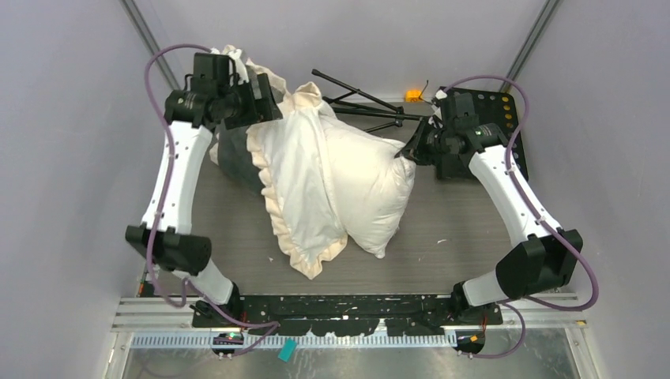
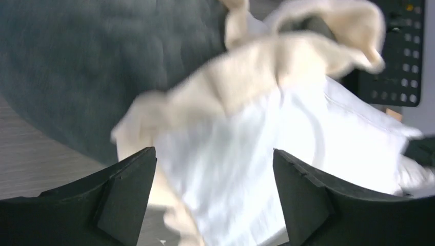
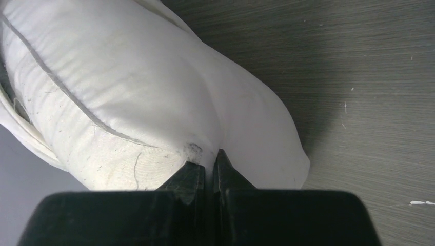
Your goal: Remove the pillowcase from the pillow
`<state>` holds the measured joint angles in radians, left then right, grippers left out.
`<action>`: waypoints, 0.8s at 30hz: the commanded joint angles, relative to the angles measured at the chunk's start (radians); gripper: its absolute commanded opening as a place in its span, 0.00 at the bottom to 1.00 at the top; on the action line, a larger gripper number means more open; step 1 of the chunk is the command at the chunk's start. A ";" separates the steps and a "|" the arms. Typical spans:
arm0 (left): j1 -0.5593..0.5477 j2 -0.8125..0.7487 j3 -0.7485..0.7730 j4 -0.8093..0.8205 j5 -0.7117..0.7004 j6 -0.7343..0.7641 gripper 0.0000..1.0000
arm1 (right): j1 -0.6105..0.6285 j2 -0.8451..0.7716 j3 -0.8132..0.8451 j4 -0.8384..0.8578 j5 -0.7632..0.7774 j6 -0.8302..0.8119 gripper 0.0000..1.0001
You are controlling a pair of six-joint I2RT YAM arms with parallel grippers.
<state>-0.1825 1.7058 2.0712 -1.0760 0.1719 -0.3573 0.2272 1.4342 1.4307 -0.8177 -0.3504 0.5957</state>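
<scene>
The pillowcase (image 1: 296,185) lies bunched at the table's middle. Its cream-white face and ruffled frill are up, and its dark grey face (image 1: 234,160) shows at the left. The off-white pillow (image 1: 371,185) sticks out of it to the right. My right gripper (image 1: 408,154) is shut on the pillow's far right corner, and its wrist view shows the jaws (image 3: 209,156) pinching the pillow fabric (image 3: 128,87). My left gripper (image 1: 267,106) is at the pillowcase's far left end. Its jaws (image 2: 214,151) are wide open, with the blurred white fabric and frill (image 2: 267,66) lying between and beyond them.
A black folded tripod (image 1: 363,99) and a small orange object (image 1: 413,95) lie at the back. A black perforated plate (image 1: 494,110) sits at the back right. The grey wood-grain tabletop (image 1: 458,237) is walled by plain panels on both sides.
</scene>
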 commanded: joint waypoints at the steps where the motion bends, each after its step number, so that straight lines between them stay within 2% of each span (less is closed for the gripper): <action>1: -0.036 -0.271 -0.156 0.095 0.097 -0.023 0.94 | 0.003 0.032 0.065 0.045 0.033 -0.025 0.00; 3: -0.057 -0.368 -0.293 0.122 0.093 -0.042 0.98 | 0.004 0.042 0.068 0.051 0.030 -0.032 0.00; 10: -0.061 -0.683 -0.791 0.323 0.095 -0.127 0.99 | 0.003 0.040 0.049 0.069 0.007 -0.064 0.00; 14: -0.061 -0.736 -0.965 0.432 0.094 -0.168 0.99 | 0.003 0.041 0.043 0.066 0.006 -0.086 0.02; 15: -0.061 -0.733 -0.994 0.467 0.086 -0.178 0.99 | 0.004 0.041 0.046 0.062 0.013 -0.094 0.07; 16: -0.060 -0.728 -1.021 0.483 0.076 -0.186 0.99 | 0.003 0.040 0.048 0.056 0.023 -0.103 0.17; 17: -0.061 -0.720 -1.051 0.517 0.065 -0.195 0.99 | 0.003 0.037 0.053 0.048 0.039 -0.111 0.28; 19: -0.061 -0.693 -1.086 0.566 0.061 -0.207 0.99 | 0.003 0.024 0.062 0.033 0.078 -0.126 0.57; 20: -0.061 -0.678 -1.098 0.593 0.061 -0.217 0.99 | 0.003 0.013 0.067 0.025 0.099 -0.133 0.67; 22: -0.061 -0.651 -1.128 0.651 0.083 -0.233 0.99 | 0.004 -0.022 0.071 0.018 0.135 -0.141 0.81; 24: -0.060 -0.628 -1.155 0.724 0.139 -0.251 0.99 | 0.003 -0.058 0.058 0.020 0.158 -0.143 0.86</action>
<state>-0.2466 1.0538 0.9466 -0.5770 0.2466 -0.5613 0.2256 1.4788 1.4536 -0.8089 -0.2451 0.4797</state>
